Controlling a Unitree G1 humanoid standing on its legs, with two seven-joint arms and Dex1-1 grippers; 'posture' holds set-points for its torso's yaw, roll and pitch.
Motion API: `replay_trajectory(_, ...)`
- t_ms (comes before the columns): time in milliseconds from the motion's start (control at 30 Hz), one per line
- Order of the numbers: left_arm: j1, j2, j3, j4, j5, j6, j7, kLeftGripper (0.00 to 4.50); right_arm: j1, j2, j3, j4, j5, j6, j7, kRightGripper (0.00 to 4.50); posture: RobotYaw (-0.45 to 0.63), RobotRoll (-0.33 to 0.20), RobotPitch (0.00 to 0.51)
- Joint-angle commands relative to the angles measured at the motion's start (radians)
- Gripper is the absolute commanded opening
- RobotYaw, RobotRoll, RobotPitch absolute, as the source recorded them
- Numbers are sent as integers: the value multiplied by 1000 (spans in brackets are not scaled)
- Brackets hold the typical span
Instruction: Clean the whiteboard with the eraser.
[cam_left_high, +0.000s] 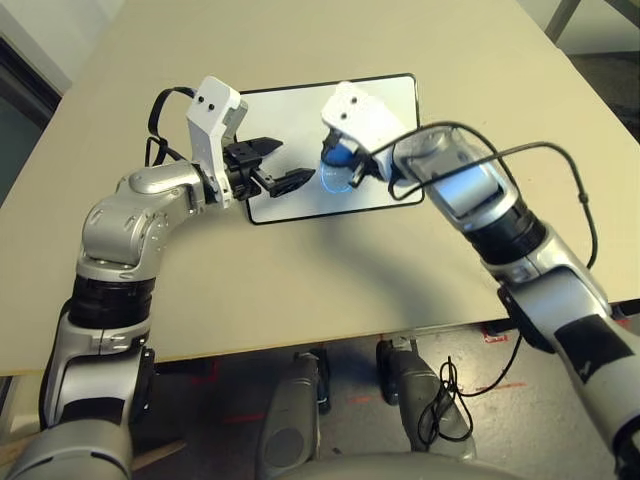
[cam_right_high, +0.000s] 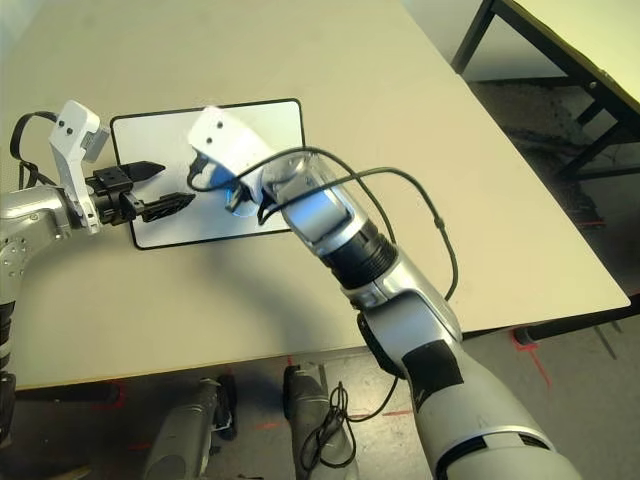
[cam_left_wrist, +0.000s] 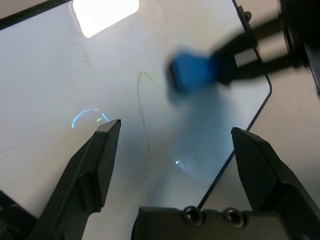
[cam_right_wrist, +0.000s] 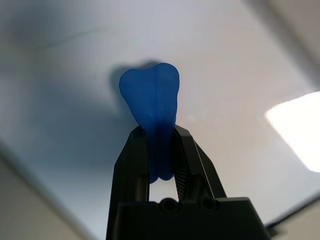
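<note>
Right gripper (cam_right_wrist: 160, 137) pinches the blue eraser (cam_right_wrist: 150, 102) at its waist, most of the block sticking out past the fingertips. In the left eye view the eraser sits mid-frame, over the lower right part of the whiteboard (cam_left_high: 300, 110), which lies flat on the counter (cam_left_high: 300, 290) in the upper middle of the frame. Contact with the board can't be told; the shadow below the eraser suggests a small gap.

Left gripper (cam_left_high: 275, 165) is spread wide, holding nothing, hovering over the board's left half.

Marks left: thin green line (cam_left_wrist: 142, 107) and faint blue arcs (cam_left_wrist: 87, 115), both beside the eraser's spot, not under it.

Risks:
- Long overhang means side load on a wipe could twist the eraser in the jaws or pop it out.
- Nothing pins the board, so a hard wipe could slide it across the counter.
- The left gripper sits close to the marks; a sweep that way could clip its fingers.
- Too light a pass leaves the faint lines.
</note>
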Motion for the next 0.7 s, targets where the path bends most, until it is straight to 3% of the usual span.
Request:
replay_trajectory(33,17,-3,-2,-15,-6,9,2,4500,-3,14,-8,23,-17,-26,2,591,39,0,242)
replay_trajectory(400,21,-8,3,-17,-10,12,8,4500,136,-18,150,-201,-3,121,119,591,38,0,245)
replay_trajectory(700,23,1,12,4,4,-6,10,4500,14,59,19,11,-34,-43,28,591,43,0,243)
